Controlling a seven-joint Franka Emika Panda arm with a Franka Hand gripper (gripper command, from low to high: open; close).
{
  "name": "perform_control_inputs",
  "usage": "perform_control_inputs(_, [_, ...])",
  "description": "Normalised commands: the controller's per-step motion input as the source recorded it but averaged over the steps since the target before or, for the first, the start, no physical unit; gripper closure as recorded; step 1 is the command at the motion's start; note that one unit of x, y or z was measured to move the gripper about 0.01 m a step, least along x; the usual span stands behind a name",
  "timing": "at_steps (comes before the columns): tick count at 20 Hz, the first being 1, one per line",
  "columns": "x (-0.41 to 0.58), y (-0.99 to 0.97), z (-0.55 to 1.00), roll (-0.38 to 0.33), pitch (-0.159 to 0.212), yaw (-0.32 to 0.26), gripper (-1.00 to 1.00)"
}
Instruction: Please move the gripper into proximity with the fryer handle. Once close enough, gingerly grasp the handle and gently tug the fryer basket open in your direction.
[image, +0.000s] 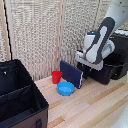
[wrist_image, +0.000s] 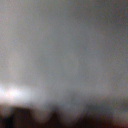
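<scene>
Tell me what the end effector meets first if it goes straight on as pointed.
Probably the fryer basket: the end effector seems aimed down at it, close below. Depth is unclear, and the wrist view is only blur.

A light wooden plank table (image: 90, 107) carries everything in the exterior view. Near its centre sits a blue bowl (image: 65, 88). At the bowl's eleven o'clock, just beside it, stands a red cup (image: 56, 76). At the bowl's one o'clock a dark blue flat panel (image: 71, 73) stands tilted on edge. A large black fabric case (image: 19, 100) fills the table's eight o'clock corner. The black fryer (image: 107, 70) rests at the three o'clock side. The wrist view is only grey blur.
</scene>
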Motion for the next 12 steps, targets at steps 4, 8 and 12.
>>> perform_control_inputs(4, [0.196, 0.33, 0.08, -0.024, -0.003, -0.153, -1.0])
perform_control_inputs(8, [-0.011, -0.05, 0.48, -0.018, -0.011, -0.084, -1.0])
perform_control_inputs(12, [0.0, -0.01, 0.6, -0.015, 0.001, -0.064, -1.0])
